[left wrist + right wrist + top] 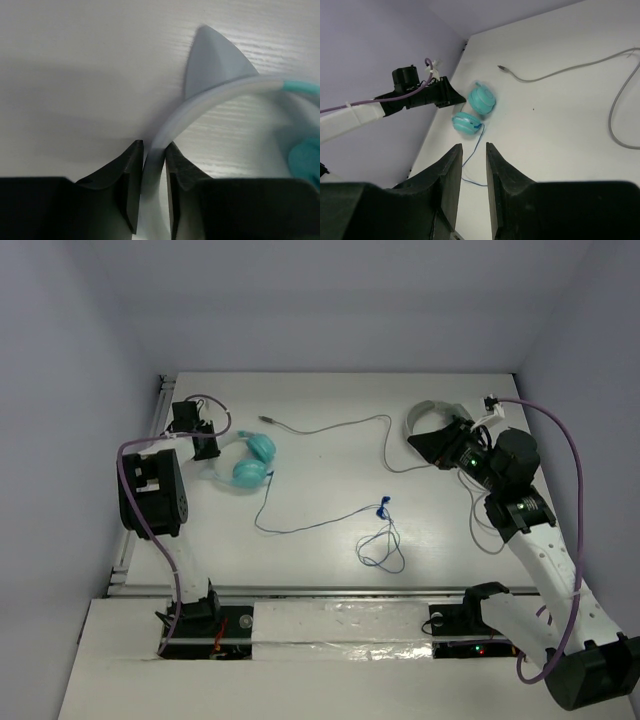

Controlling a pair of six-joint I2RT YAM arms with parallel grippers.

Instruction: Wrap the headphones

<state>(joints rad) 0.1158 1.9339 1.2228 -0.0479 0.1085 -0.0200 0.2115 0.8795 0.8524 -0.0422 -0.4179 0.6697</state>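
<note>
Pinching the pale headband of the teal headphones (170, 125) between the fingers (131, 170) of the left gripper (153, 149), nearly closed, both pads pressing on the band. Showing the teal ear cups just right of those fingers, lying on the table (450, 530), with the thin blue cable (310, 523) trailing away. Holding the right gripper (472, 150) slightly parted and empty, far from the teal pair, beside the white-grey headphones (425, 415).

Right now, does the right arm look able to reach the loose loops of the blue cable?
Probably yes. The right gripper is open and empty. The blue cable's loops lie flat on the table just left of that arm, apart from the grey cable, with nothing over them.
</note>
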